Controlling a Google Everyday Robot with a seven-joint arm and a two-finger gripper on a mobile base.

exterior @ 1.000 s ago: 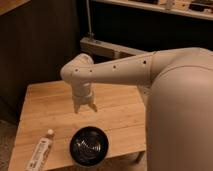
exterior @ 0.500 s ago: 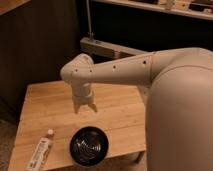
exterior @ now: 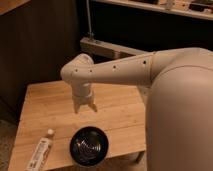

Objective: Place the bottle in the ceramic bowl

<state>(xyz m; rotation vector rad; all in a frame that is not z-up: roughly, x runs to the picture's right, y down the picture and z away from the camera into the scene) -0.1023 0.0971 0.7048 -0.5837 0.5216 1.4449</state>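
Jaws wide and empty, our gripper [exterior: 85, 108] hovers unmoved over the table [exterior: 45, 100]; the bottle [exterior: 41, 150], left of the ceramic bowl [exterior: 89, 146], awaits grasping.

Wooden table [exterior: 120, 112], dark wall [exterior: 40, 45], dim light

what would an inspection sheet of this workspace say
surface: wooden table, bare between items
job's things: bottle lying at the table's near edge; bowl upright beside it, apart, bottle not in it
clutter: nothing seen
hand: hand open, holding nothing, above the table behind the bowl
cables: nothing seen
surroundings: dark wall; metal frame behind the table
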